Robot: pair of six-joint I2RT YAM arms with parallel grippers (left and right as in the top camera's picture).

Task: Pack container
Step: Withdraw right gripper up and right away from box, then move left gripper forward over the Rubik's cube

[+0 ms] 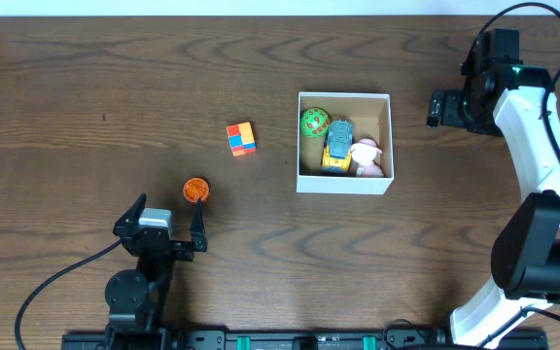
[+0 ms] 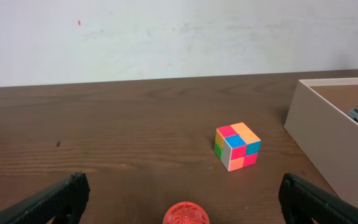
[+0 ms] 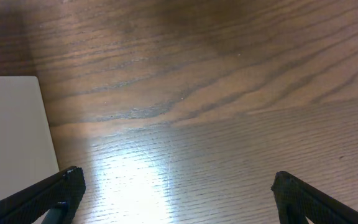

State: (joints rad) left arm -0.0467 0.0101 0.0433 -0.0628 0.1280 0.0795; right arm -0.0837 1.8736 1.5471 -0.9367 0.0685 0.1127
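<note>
Now, container: the square white-walled box with a tan cardboard floor [image 1: 344, 185] sits right of centre on the dark wooden tabletop [image 1: 86, 107]. It holds a green patterned ball [image 1: 314, 122], a yellow and grey toy truck [image 1: 337, 146] and a pink and white figure [image 1: 366, 156].
Loose toys: the small orange ribbed ball [image 1: 195, 190] and the multicoloured two-by-two puzzle cube [image 1: 241, 138] lie left of the box, apart from each other.
Left gripper: the left gripper [image 1: 170, 204] is spread wide and holds nothing. In the wrist view the orange ball sits low between its fingers.
Right gripper: the right gripper [image 1: 436, 107] is also spread and empty, beside the box's right wall.
Step, as I judge it: pick up the orange ball.
How I do it well: I centre the ball between the fingers, come down until they straddle its widest part, then close gently, because a round toy can roll out of an off-centre pinch.
Drop: I carry it over the bare lower-left corner of the box, clear of the truck.
</note>
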